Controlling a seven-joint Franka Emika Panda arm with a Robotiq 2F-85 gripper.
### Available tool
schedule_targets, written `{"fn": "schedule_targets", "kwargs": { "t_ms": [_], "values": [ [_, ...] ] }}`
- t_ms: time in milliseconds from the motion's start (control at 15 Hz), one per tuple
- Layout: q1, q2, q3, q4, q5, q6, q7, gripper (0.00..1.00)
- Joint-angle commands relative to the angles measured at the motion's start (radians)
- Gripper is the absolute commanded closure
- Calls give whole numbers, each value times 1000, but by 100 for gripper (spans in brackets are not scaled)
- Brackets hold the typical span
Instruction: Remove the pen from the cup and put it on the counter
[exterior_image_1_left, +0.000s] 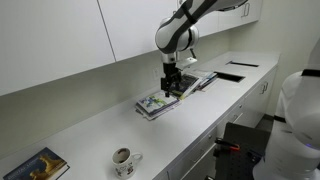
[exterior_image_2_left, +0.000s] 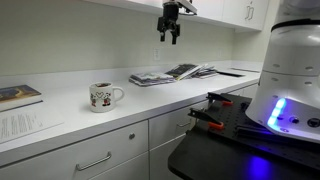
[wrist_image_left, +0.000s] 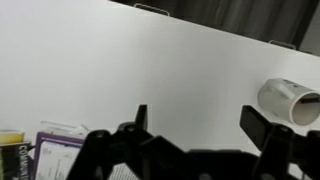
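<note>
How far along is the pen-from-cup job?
Done: nothing visible; no pen shows on the long white counter. In hand: nothing, the black Robotiq gripper hangs open and empty over the spread magazines, apart from the small white patterned mug. The pen is too thin to make out. Left: reach the mug, grasp, lift, place.

You have a flat stack of magazines (exterior_image_1_left: 158, 104) and a second, fanned pile (exterior_image_1_left: 200, 80) just beside it. A dark-covered book (exterior_image_1_left: 38, 165) lies well apart from both. In an exterior view a printed sheet (exterior_image_2_left: 25, 125) lies near that book. White wall cabinets (exterior_image_1_left: 60, 40) are above and drawer handles (exterior_image_2_left: 93, 161) below. Red-gripped tools (exterior_image_2_left: 203, 119) rest on a dark table (exterior_image_2_left: 215, 160).
</note>
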Motion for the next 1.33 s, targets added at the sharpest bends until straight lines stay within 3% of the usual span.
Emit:
{"fn": "schedule_targets", "kwargs": {
  "t_ms": [0,333,467,667,733,1067,1133,1267],
  "values": [
    [12,21,42,-42,184,72,82,0],
    [86,142,160,-70,505,275,229,0],
    [112,202,212,-52,530,339,352,0],
    [148,287,262,-9,481,366,570,0],
    [160,316,273,15,468,362,628,15],
    [196,427,294,129,451,339,761,58],
    [200,446,294,148,453,344,770,53],
    [199,489,297,186,465,336,767,52]
  ]
}}
